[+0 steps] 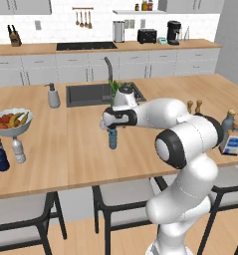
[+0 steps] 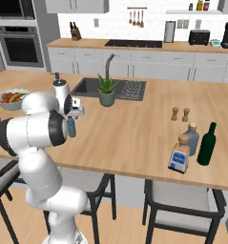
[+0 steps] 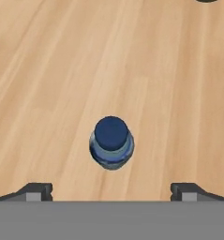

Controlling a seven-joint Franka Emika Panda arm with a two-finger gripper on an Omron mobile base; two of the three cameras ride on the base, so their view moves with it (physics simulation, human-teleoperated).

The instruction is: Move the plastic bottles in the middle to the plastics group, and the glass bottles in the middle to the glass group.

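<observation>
Pale wooden island counter [image 1: 65, 149], wide and bare around the middle. Above it, gripper [image 3: 111, 190] spread fully wide, clasping nothing. Directly beneath, upright on that counter: slim translucent blue bottle [image 3: 111, 149], dark cap.

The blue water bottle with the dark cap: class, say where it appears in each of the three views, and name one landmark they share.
Left base view: blue water bottle centre, under the gripper.
Right base view: left, beside the arm.
Hand view: centre, seen from above.
Shared landmark: wooden counter.
</observation>
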